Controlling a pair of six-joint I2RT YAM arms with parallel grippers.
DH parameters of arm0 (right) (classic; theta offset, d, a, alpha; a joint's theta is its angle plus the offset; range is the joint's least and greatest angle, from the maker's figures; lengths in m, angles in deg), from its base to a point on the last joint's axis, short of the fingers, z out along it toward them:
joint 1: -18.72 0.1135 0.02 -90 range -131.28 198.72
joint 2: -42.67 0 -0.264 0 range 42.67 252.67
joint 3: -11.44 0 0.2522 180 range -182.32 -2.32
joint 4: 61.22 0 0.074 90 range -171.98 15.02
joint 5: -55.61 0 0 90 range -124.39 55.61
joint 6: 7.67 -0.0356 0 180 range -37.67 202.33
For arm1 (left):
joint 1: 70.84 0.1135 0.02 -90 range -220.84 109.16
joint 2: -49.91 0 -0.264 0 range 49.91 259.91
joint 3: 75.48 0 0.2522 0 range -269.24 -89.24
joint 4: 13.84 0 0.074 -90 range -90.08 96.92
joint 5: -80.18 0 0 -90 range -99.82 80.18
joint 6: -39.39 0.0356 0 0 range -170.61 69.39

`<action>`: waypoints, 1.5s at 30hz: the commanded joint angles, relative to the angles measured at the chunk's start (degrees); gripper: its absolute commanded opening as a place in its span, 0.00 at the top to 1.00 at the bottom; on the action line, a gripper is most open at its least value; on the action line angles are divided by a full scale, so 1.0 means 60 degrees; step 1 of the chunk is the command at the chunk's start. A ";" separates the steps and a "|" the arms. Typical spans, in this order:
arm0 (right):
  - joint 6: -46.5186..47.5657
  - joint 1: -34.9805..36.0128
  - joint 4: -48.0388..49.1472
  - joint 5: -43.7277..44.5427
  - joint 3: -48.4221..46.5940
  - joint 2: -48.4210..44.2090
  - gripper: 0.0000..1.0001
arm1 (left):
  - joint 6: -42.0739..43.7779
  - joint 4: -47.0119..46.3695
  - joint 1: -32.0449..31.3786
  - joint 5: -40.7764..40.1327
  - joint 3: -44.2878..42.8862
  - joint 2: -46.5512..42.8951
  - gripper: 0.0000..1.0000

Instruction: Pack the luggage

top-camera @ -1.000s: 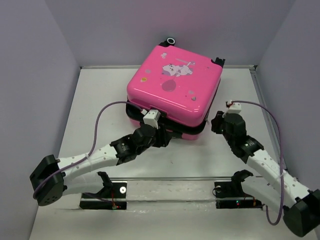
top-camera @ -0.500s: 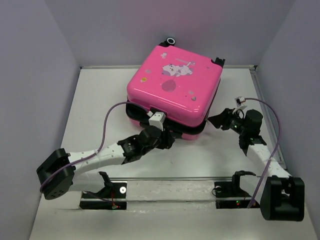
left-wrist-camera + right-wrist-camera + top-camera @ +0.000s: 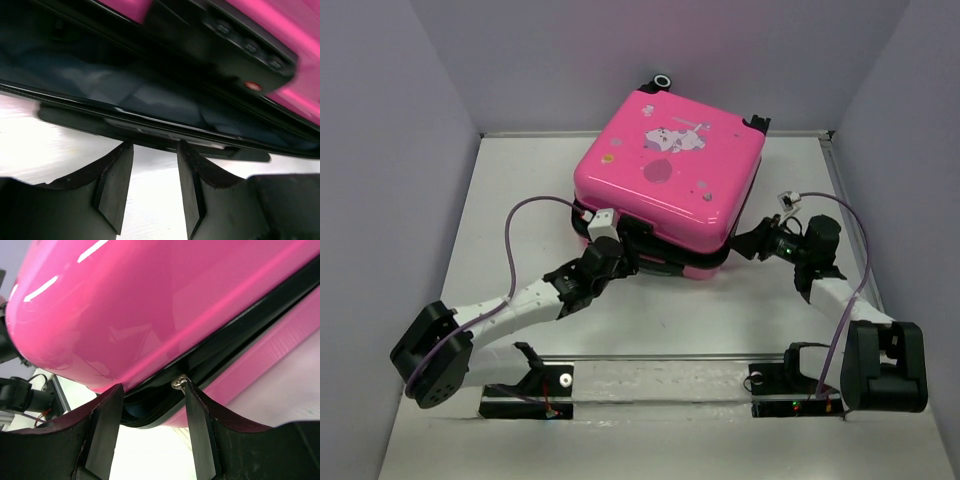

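One change: left jaws farther left.

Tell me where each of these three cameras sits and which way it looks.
Top: fixed above and behind, looking down at the table and pink suitcase; both arms show.
Left wrist: on the left arm, looking past its jaws at the suitcase's dark lining.
Right wrist: on the right arm, looking past its jaws at the seam and zipper pull.
Shared: the suitcase's slightly open edge.
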 commanded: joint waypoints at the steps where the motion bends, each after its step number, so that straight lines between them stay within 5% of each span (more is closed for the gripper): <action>1: -0.0218 0.0272 0.0809 -0.0313 0.0043 -0.0385 0.41 | 0.0306 -0.0608 0.1112 -0.0448 0.0356 -0.0442 0.48; 10: 0.0515 0.0757 -0.1227 0.3389 0.0012 -0.1791 0.42 | 0.0570 0.0020 0.1526 0.0575 0.0866 -0.1741 0.48; 16: 0.0164 0.1076 -0.0774 0.2295 0.0115 -0.1119 0.44 | 0.0381 0.0637 0.1088 0.1309 0.1293 -0.2771 0.47; 22: 0.0308 0.3741 -0.0728 0.3918 -0.0336 -0.0345 0.45 | -0.0411 0.0229 -0.0523 0.0753 0.1060 -0.1910 0.47; 31: 0.0719 0.3862 -0.1621 0.5428 -0.0119 -0.1541 0.44 | -0.0485 -0.0197 -0.0569 0.0548 0.0942 -0.1513 0.47; 45: 0.1100 0.3862 -0.0275 0.2515 -0.0235 0.0155 0.46 | -0.0148 -0.0506 -0.0569 0.0621 0.0195 -0.0721 0.47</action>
